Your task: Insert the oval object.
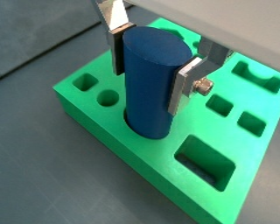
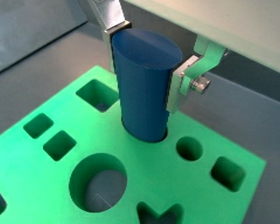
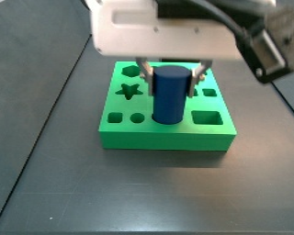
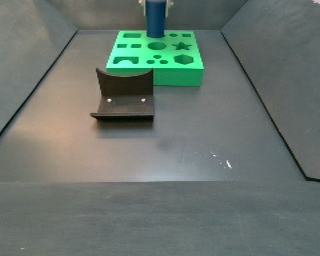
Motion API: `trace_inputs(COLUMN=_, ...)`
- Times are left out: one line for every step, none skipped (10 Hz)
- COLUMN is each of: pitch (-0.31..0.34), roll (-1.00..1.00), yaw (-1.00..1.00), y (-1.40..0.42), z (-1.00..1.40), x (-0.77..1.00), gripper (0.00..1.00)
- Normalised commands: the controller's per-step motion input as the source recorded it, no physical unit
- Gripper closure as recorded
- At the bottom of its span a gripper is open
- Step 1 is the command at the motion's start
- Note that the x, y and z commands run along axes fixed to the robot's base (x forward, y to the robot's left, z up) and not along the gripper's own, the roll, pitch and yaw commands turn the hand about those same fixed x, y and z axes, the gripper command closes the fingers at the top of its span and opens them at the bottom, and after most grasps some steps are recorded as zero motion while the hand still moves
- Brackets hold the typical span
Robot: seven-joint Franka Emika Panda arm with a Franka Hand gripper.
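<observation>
While pincer [image 1: 150,59] grips oval object [image 1: 150,83], green block [image 1: 101,131] below.

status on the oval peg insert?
Gripper over green block, shut on tall blue oval peg. Peg upright, lower end in its hole. Nothing in the way.

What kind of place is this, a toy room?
Probably a robot test bench, not a toy room. A gripper holds a blue peg in a green block full of shaped holes, on a bare dark floor with a fixture.
</observation>
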Motion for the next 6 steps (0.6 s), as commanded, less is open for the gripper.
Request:
trace_inputs(pitch=0.0, roll=0.0, yaw=0.0, y=0.07, z=-0.56, x=0.01, gripper=1.0)
trace_inputs(pitch=-0.041, roll=0.0, yaw=0.0, y=0.0, z=-0.63, x=0.0, gripper=1.0)
trace_inputs(pitch=-0.034, roll=0.0, yaw=0.0, y=0.0, z=-0.48, x=0.0, gripper=1.0)
trace_inputs(pitch=-0.027, roll=-0.05, yaw=0.0, y=0.0, z=-0.28, x=0.0, gripper=1.0)
trace_inputs(pitch=0.0, roll=-0.05, yaw=0.0, y=0.0, z=-0.07, x=0.0, gripper=1.0)
trace_inputs(pitch=0.0, roll=0.0, yaw=0.0, y=0.0, z=0.0, x=0.0, gripper=1.0)
